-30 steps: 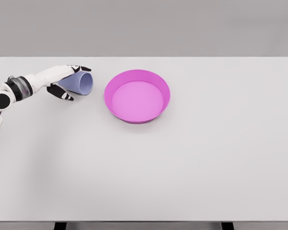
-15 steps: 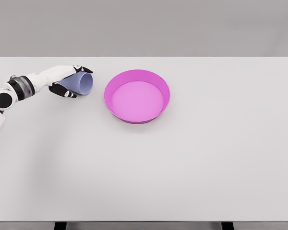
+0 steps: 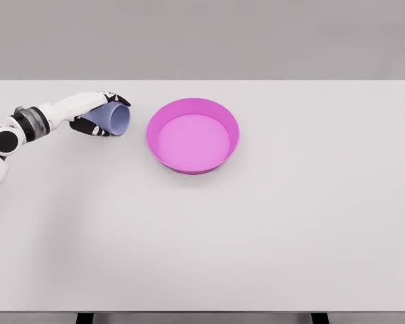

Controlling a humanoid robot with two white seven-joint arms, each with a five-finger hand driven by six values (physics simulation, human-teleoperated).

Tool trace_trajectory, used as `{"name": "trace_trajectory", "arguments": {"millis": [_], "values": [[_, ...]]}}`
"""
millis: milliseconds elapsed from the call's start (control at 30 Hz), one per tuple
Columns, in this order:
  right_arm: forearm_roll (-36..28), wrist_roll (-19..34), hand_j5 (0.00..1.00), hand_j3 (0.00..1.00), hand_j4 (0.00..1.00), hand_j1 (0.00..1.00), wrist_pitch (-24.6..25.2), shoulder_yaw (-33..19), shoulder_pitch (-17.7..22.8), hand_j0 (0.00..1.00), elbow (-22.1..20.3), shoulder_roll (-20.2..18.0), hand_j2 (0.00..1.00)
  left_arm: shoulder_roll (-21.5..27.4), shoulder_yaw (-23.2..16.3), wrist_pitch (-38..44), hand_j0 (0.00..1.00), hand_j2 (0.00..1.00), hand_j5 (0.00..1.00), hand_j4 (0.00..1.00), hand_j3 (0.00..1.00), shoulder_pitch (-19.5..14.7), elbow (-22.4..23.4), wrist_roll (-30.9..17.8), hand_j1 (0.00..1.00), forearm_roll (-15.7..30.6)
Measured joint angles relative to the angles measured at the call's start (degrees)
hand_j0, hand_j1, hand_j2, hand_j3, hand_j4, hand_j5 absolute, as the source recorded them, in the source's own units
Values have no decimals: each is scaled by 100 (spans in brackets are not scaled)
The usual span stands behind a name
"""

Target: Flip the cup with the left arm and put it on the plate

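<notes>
On the white table (image 3: pixel 270 229) the pink plate (image 3: pixel 192 135) sat left of centre toward the far side, and just left of it the left hand (image 3: pixel 88 113) gripped the tipped lavender cup (image 3: pixel 115 119).

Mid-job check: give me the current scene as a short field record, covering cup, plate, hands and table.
cup: light blue cup, lying on its side, open end facing right toward the plate
plate: pink plate, right of the cup, apart from it, nothing in it
left hand: left hand closed around the cup, fingers curled over it
right hand: not in view
table: white table
task state: cup not yet on the plate
</notes>
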Motion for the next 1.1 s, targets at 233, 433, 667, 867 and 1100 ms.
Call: {"name": "trace_trajectory", "arguments": {"millis": [233,433,667,867,1100], "values": [[0,0,100,100,100,100,0,0,0,100,-1,0,100,49,16,-3,73,73,73,73,73,0,-4,14,73,215],[0,0,100,100,100,100,0,0,0,100,-1,0,100,82,23,-3,71,71,71,71,71,9,-8,17,71,586],[0,0,100,100,100,100,0,0,0,100,0,0,100,87,21,-3,71,71,71,71,71,9,-42,18,71,1160],[0,0,100,100,100,100,0,0,0,100,0,0,100,65,15,-2,69,69,69,69,69,9,-86,19,69,1619],[0,0,100,100,100,100,0,0,0,100,0,0,100,-21,6,-2,69,69,69,69,69,53,-386,23,69,2073]]}}
